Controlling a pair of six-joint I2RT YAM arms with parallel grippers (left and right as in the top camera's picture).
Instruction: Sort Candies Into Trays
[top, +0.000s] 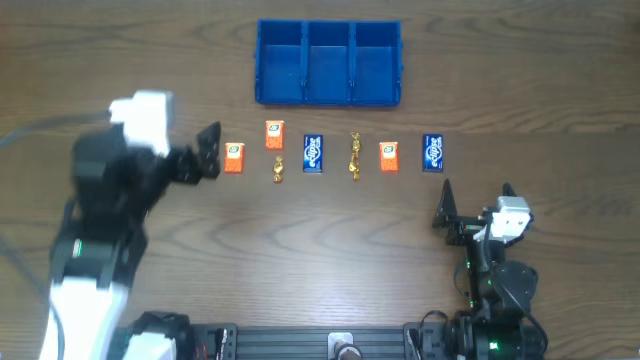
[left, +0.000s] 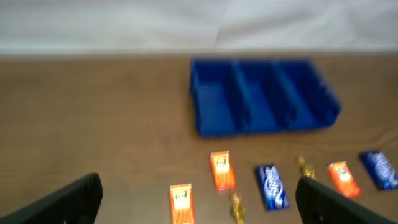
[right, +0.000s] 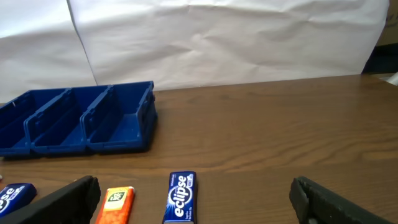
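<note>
– Candies (top: 313, 153) from above: where are they?
– In a loose row across the desk (top: 560, 90), just near of the blue tray (top: 328, 98), and none is in the tray yet. The left pincer (top: 208, 152) is at the row's left end, with the leftmost orange box (top: 234, 158) just right of it. The right pincer (top: 476, 200) sits closer to the arm bases. The rightmost blue pack (top: 433, 153) lies far and slightly left of it.
– And the left wrist view?
– Its fingers (left: 68, 202) stand wide apart, gripping nothing. The orange box (left: 181, 202) lies between them, a little ahead, with its long axis running near to far. I judge the fingers would close across its narrow width.
– The right wrist view?
– Fingers (right: 336, 199) wide apart there too, nothing held. The blue pack (right: 180, 196) lies between them, lengthwise toward the tray (right: 81, 121).
– Which arm is better placed?
– The left looks closer to its piece, so I expect a short drop onto the orange box.
</note>
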